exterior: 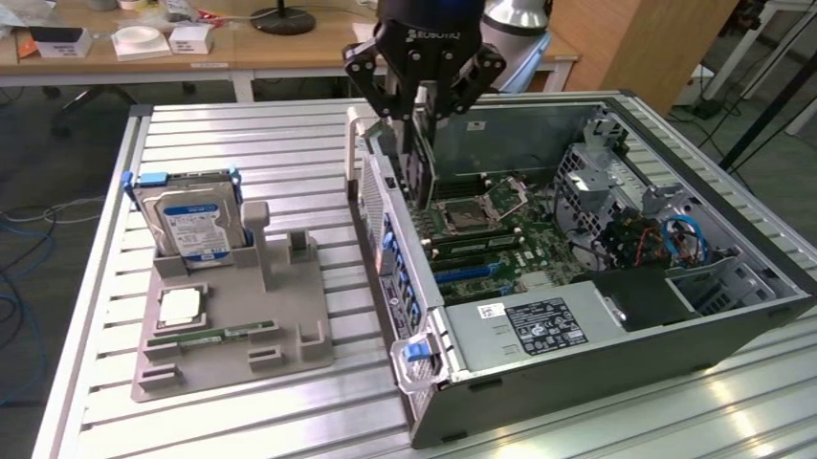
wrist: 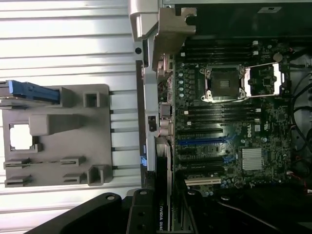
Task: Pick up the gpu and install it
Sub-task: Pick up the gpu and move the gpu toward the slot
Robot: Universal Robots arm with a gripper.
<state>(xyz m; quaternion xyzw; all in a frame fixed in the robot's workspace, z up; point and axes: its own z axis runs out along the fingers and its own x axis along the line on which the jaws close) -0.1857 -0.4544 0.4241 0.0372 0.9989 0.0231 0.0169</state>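
Evidently clamping the gpu (exterior: 420,158) edge-down in the end effector (exterior: 424,107), over the open computer case (exterior: 613,392), to face the motherboard slots (exterior: 466,273).

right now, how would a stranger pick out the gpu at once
Find the open computer case lying on the slatted table; the black arm's jaws hang over its edge nearest the grey tray. The gpu is the thin dark card held on edge in them, unlike the labelled silver hard drive standing in the tray.

Exterior view looked obliquely down on the computer case (exterior: 600,373), wrist view nearer, straight down past the gripper (wrist: 165,195), both shared the motherboard (exterior: 492,253).
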